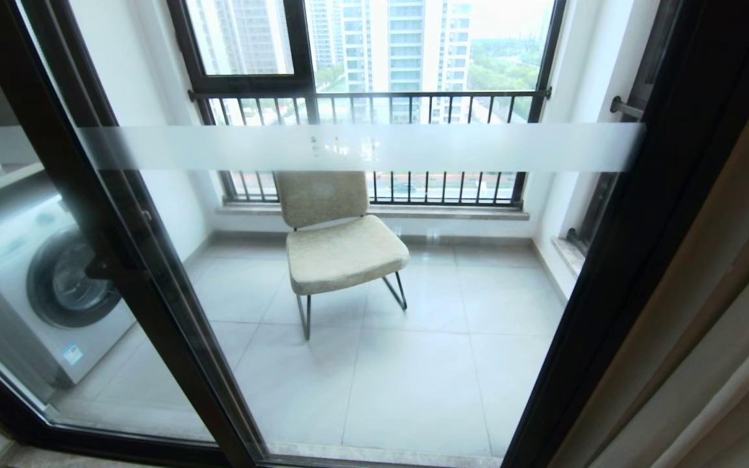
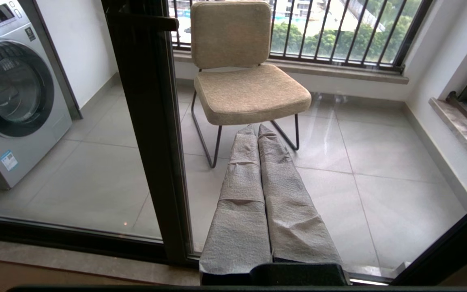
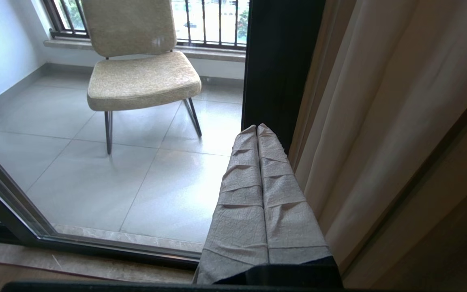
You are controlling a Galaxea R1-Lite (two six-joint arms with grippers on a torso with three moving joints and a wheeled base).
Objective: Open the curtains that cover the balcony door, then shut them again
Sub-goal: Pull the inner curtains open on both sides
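Note:
The balcony door is a black-framed glass slider with a frosted band across the panes, and it stands uncovered. The cream-beige curtains hang bunched at the door's right edge, past the right frame post. In the right wrist view my right gripper, wrapped in grey cloth, is shut on nothing and sits just beside the curtains without touching them. My left gripper, also cloth-wrapped and shut, points at the glass near the door's middle post. Neither arm shows in the head view.
Behind the glass a beige chair stands on the tiled balcony floor. A washing machine sits at the balcony's left. A railed window closes the far side. A stone sill runs along the door's foot.

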